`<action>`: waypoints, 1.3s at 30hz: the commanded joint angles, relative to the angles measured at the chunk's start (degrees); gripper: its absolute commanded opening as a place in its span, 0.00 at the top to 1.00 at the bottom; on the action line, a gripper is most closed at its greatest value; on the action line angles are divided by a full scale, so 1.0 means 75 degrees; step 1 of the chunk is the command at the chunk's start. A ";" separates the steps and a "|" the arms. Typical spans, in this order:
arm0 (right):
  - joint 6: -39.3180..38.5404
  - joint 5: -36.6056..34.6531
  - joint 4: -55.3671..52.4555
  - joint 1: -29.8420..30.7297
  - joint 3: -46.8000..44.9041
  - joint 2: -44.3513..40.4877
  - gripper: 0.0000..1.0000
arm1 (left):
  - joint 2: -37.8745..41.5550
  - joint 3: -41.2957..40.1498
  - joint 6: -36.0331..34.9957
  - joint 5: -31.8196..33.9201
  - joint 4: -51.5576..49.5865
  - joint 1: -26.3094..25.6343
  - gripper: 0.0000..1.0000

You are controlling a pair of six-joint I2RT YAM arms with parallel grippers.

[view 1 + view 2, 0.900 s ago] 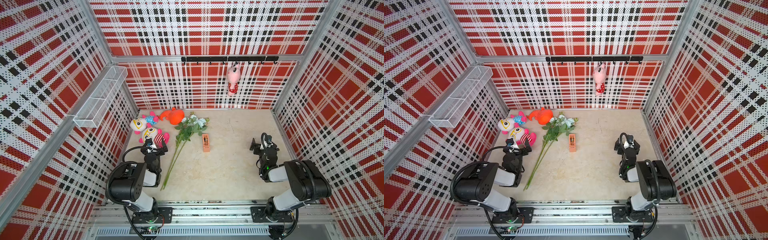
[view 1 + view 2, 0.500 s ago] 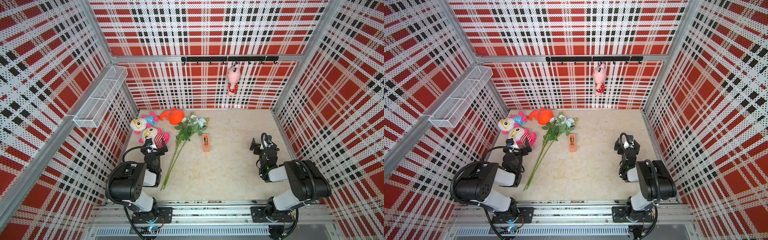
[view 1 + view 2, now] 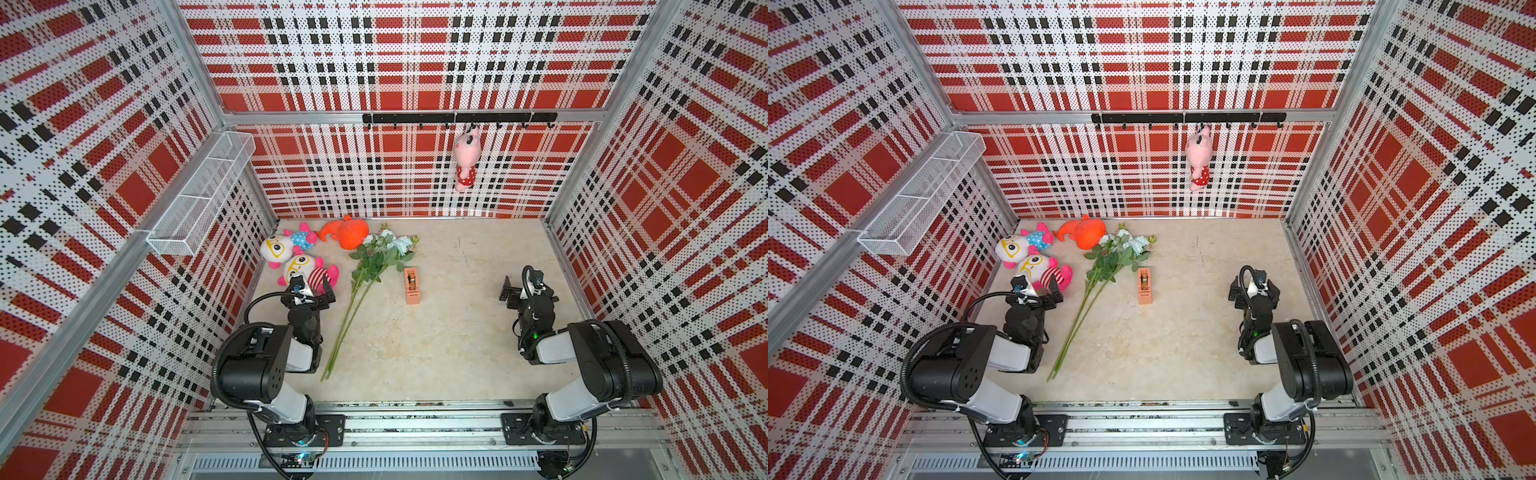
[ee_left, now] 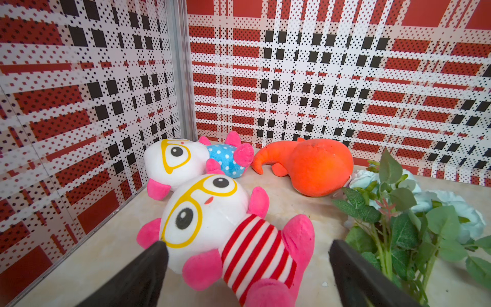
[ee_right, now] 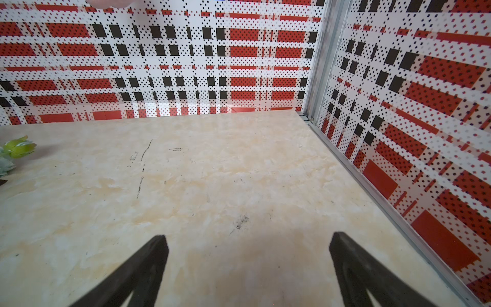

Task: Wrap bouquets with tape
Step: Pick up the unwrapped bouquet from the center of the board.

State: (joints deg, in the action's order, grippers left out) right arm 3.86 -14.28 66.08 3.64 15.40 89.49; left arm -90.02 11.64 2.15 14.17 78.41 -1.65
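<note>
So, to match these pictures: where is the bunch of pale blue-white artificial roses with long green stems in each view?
Both top views: the rose bunch lies left of centre, blooms toward the back wall.
Left wrist: rose bunch close up, leaves and blooms.
Right wrist: only its bud at the edge.
Landmark: orange plush toy beside the blooms; not in right wrist.

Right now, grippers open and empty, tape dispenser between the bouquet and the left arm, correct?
No: both top views show the tape dispenser beyond the bouquet, toward the right arm. Left gripper and right gripper are open and empty.
</note>
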 commanded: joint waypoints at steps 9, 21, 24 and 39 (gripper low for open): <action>-0.0479 -0.1394 -0.0947 0.0667 0.0241 -0.1231 0.00 | 0.1624 0.0722 -0.1214 0.4387 -0.1166 -0.2325 0.02; 0.2999 0.1887 -0.4488 0.0201 0.0638 -0.3972 0.00 | 0.2831 0.2809 0.1261 -0.0140 -0.7397 -0.1959 0.02; 0.3302 0.2748 -0.5066 0.0208 0.0921 -0.3858 0.00 | 0.1745 0.3796 0.0594 0.0338 -0.8772 -0.2597 0.02; 0.3230 0.3968 -0.6192 0.0617 0.1736 -0.2419 0.00 | -0.2480 0.6781 -0.0482 -0.0582 -1.1230 -0.2427 0.01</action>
State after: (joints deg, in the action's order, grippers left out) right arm 27.53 14.37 20.62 8.10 27.81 71.00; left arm -106.80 59.81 0.73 13.50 -1.04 -20.49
